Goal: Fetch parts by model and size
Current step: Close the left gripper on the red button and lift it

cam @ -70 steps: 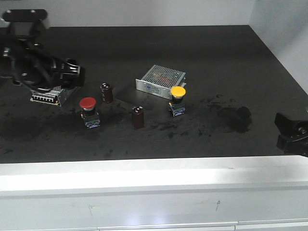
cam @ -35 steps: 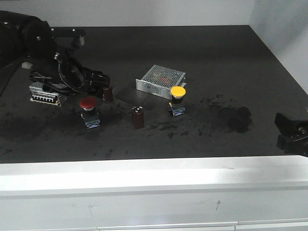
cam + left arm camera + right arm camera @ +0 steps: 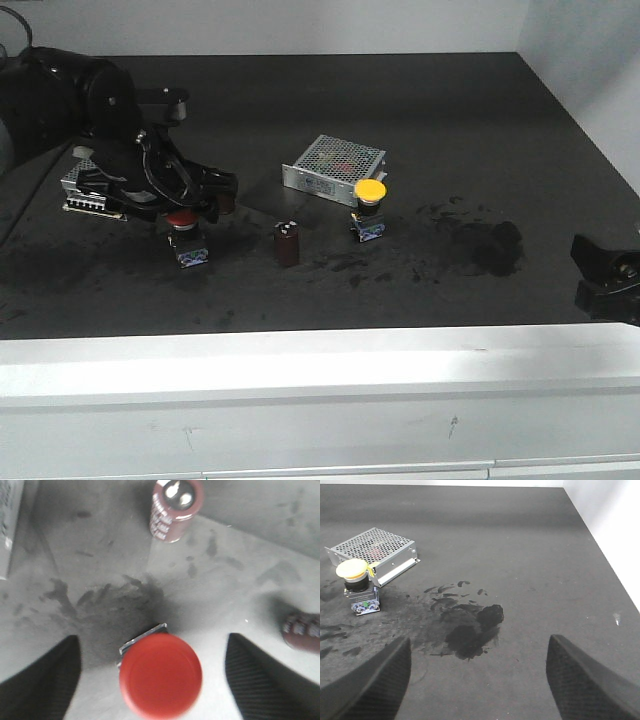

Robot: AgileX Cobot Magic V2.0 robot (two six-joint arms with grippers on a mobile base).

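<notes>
The red-capped switch [image 3: 184,232] stands upright, left of centre on the dark table [image 3: 420,110]. The left gripper [image 3: 152,647] hangs directly over it with its jaws wide, one finger either side of the cap, holding nothing.

Step judged: grasp approach on the first part. The next move calls for a straight descent, then closure on the cap.

Clearance is tight. One capacitor [image 3: 302,632] lies just beside the finger at frame right, and another [image 3: 288,243] stands near.

The yellow-capped switch [image 3: 369,192] stands at centre right up against the metal power supply. The right gripper [image 3: 605,275], at the right edge, is open and empty.

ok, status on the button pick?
Left gripper open, flanking red button. Right gripper open, empty. Yellow button untouched. Capacitor close beside left gripper.
</notes>
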